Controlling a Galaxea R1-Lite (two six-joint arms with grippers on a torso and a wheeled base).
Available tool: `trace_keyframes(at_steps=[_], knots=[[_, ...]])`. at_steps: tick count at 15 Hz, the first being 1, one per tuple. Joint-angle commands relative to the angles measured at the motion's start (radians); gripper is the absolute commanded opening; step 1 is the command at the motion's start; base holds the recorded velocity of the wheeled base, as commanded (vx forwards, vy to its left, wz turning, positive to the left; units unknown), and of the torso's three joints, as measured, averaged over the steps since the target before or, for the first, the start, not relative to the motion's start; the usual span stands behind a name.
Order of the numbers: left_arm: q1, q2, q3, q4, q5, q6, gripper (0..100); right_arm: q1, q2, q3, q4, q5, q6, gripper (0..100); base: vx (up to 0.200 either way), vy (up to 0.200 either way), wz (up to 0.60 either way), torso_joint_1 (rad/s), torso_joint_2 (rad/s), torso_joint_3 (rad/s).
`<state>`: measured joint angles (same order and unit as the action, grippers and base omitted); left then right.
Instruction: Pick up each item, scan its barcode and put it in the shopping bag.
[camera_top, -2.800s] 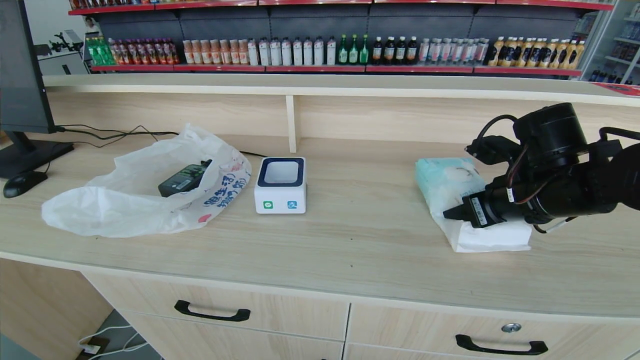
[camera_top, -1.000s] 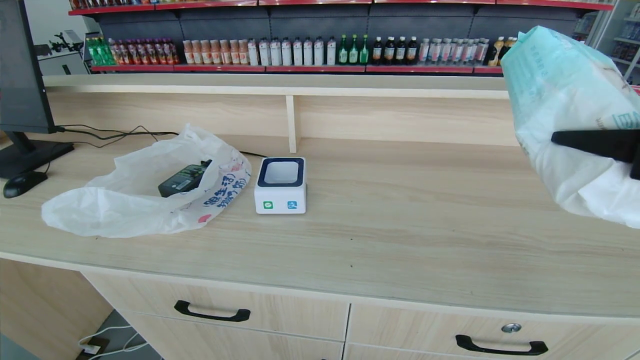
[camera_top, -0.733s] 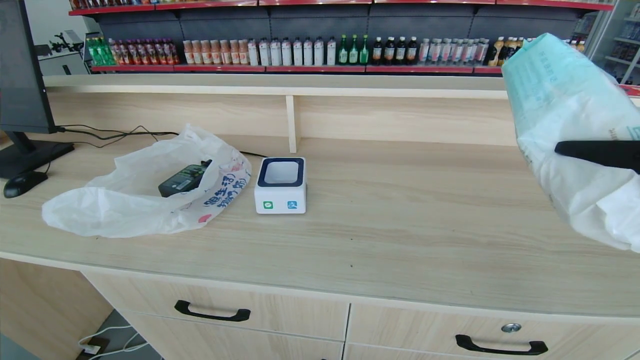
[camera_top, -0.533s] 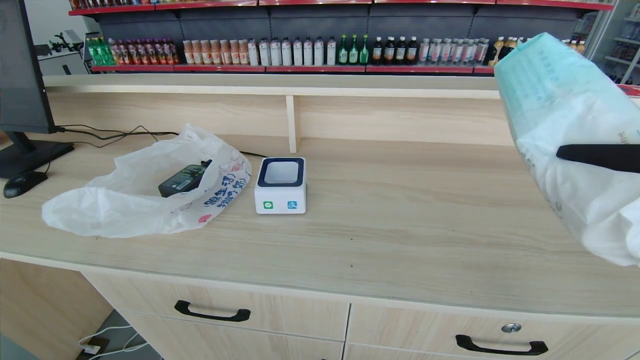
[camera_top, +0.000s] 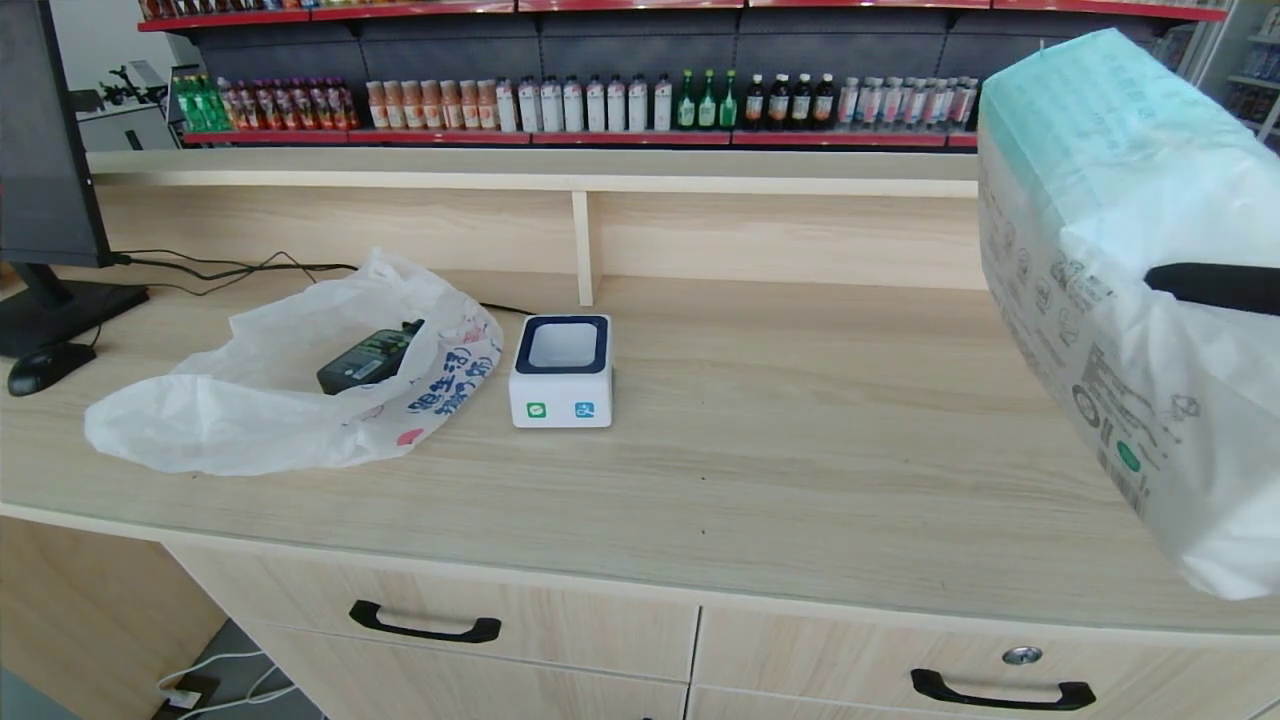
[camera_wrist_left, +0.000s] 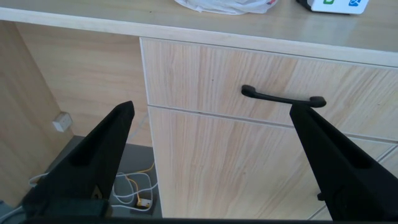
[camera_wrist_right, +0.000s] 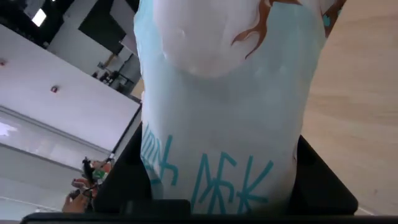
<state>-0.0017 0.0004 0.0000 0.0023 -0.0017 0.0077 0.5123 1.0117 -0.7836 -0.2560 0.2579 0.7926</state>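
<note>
One long pale wooden counter (camera_top: 760, 480) spans the head view, its ends cut off at both sides. Above its right end hangs the soft pack (camera_top: 1090, 250), lifted clear of the wood and looming large; its right side runs out of the frame. The right gripper (camera_wrist_right: 221, 137) is clamped on it: in the right wrist view a black finger (camera_wrist_right: 124, 180) presses each flank, and the pack between them hides the fingers' inner faces. In the head view one finger shows as a dark bar across the pack's face, while the rest of the arm is cut off. The pack is mint green at the top and white below, its plastic creased and puffy. The side turned toward the counter's middle carries grey print and what looks like a barcode near the lower edge.

On the counter's left part the white shopping bag (camera_top: 250, 420) lies crumpled with its mouth open. A dark flat item (camera_top: 365, 360) rests inside, hard to identify. Just beside the bag stands the small white scanner (camera_top: 561, 372), window up; whether the two touch I cannot tell.

The left gripper (camera_wrist_left: 208, 118) hangs below the counter edge, fingers spread wide, facing a drawer front with a black handle (camera_wrist_left: 283, 98).
</note>
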Motion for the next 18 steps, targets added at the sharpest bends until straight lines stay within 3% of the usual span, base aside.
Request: trace_keyframes(at_steps=[1, 3, 9, 12, 15, 18], knots=[[0.000, 0.000, 0.000, -0.001, 0.000, 0.000, 100, 0.069, 0.031, 0.014, -0.049, 0.000, 0.149, 0, 0.000, 0.000, 0.00, 0.000, 0.00, 0.000], [0.000, 0.000, 0.000, -0.001, 0.000, 0.000, 100, 0.072, 0.096, 0.004, -0.144, 0.006, 0.384, 0, 0.000, 0.000, 0.00, 0.000, 0.00, 0.000], [0.000, 0.000, 0.000, -0.001, 0.000, 0.000, 100, 0.072, 0.188, -0.026, -0.195, 0.182, 0.798, 0, 0.000, 0.000, 0.00, 0.000, 0.00, 0.000], [0.000, 0.000, 0.000, -0.001, 0.000, 0.000, 100, 0.089, 0.258, -0.025, -0.292, 0.198, 0.915, 0, 0.000, 0.000, 0.00, 0.000, 0.00, 0.000], [0.000, 0.000, 0.000, -0.001, 0.000, 0.000, 100, 0.103, 0.277, 0.034, -0.361, 0.285, 1.007, 0, 0.000, 0.000, 0.00, 0.000, 0.00, 0.000], [0.000, 0.000, 0.000, -0.001, 0.000, 0.000, 100, 0.109, 0.285, 0.165, -0.606, 0.383, 1.209, 0, 0.000, 0.000, 0.00, 0.000, 0.00, 0.000]])
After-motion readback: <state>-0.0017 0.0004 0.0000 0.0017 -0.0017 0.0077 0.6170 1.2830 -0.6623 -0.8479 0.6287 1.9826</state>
